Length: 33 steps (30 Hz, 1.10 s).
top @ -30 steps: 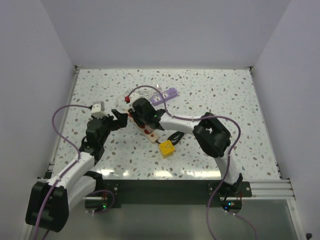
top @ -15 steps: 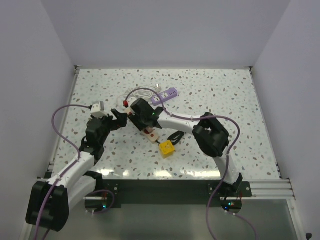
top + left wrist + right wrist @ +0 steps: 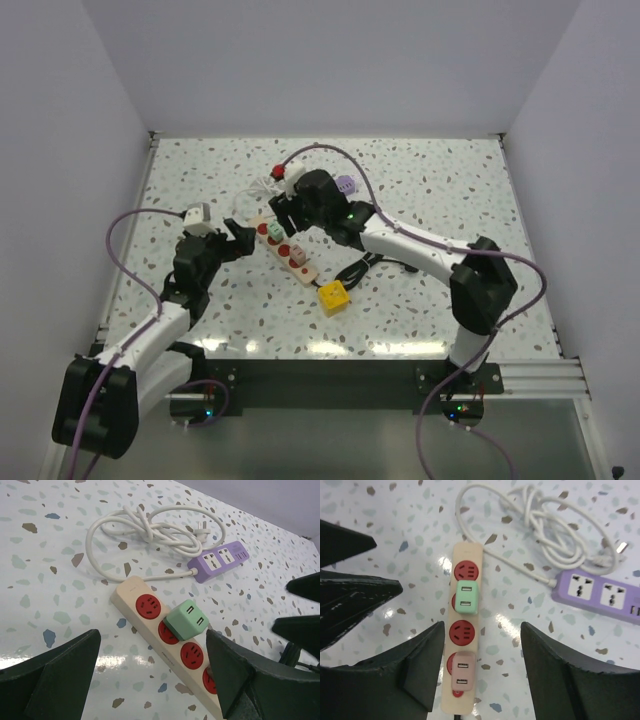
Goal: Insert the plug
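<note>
A beige power strip (image 3: 447,615) with red sockets lies slanted on the speckled table. A green plug (image 3: 467,596) sits on its second socket, also seen in the left wrist view as the green plug (image 3: 186,620). A pink plug (image 3: 460,672) sits further down the strip. My right gripper (image 3: 482,665) hangs above the strip (image 3: 290,250), open, nothing between its fingers (image 3: 415,670). My left gripper (image 3: 150,680) is open just left of the strip, well above the table. From above, the right gripper (image 3: 282,212) is behind the green plug (image 3: 273,230) and the left gripper (image 3: 243,240) is beside it.
A purple power strip (image 3: 600,590) with a coiled white cable (image 3: 545,525) lies behind the beige one. A yellow cube (image 3: 334,296) and a black cable (image 3: 355,270) lie at the strip's near end. White walls ring the table.
My right gripper has opened, let go of the green plug and drawn up and back from the strip. The plug stays on its socket. The left arm has not moved.
</note>
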### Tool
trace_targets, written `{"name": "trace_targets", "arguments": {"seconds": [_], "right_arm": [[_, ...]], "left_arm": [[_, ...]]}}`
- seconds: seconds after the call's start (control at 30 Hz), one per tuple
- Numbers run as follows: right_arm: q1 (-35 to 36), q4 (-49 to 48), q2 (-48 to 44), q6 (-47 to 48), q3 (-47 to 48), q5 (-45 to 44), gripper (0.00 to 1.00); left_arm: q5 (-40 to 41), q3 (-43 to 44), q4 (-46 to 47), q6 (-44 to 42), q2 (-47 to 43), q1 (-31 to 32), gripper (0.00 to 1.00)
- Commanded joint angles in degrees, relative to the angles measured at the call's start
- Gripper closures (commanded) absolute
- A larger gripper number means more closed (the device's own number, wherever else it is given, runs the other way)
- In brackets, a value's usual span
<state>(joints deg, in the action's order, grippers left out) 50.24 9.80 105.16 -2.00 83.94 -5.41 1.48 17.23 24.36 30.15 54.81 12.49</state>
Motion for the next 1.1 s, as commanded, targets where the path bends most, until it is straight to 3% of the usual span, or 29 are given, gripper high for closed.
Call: {"name": "trace_targets", "arguments": {"seconds": [0.0, 0.1, 0.17, 0.27, 0.47, 0.67, 0.87, 1.07], "right_arm": [[-1.72, -5.06, -6.1, -0.99, -4.03, 0.75, 0.34], [-4.88, -5.14, -10.39, -2.39, -9.21, 0.4, 0.31], [-8.03, -6.45, -13.3, -3.62, -12.73, 0.66, 0.29], [-12.69, -8.3, -19.19, -5.2, -19.77, 1.63, 0.27], [-20.25, -9.54, -28.6, -6.7, -28.39, 3.91, 0.19], [-24.75, -11.21, -34.41, -7.76, -33.75, 5.32, 0.06], [-27.21, -12.79, -37.31, -8.81, -36.13, 8.48, 0.01], [-28.26, -13.49, -38.37, -8.72, -37.36, 10.59, 0.01]], "left_arm": [[-0.68, 0.87, 2.53, -2.38, 0.39, -0.01, 0.08], [-3.05, -0.27, 6.91, -3.43, 0.48, 1.38, 0.08], [0.86, -0.1, 7.11, -5.88, -0.31, 4.54, 0.08], [7.56, 0.78, 7.72, -11.59, -1.19, 14.91, 0.08], [0.74, -0.62, 13.87, -19.59, -0.76, 25.02, 0.1], [4.41, 3.32, 11.86, -29.44, 5.12, 42.59, 0.09], [8.26, 12.81, 4.04, -33.93, 19.16, 50.25, 0.07], [10.91, 16.6, 2.1, -34.63, 25.08, 51.67, 0.03]]}}
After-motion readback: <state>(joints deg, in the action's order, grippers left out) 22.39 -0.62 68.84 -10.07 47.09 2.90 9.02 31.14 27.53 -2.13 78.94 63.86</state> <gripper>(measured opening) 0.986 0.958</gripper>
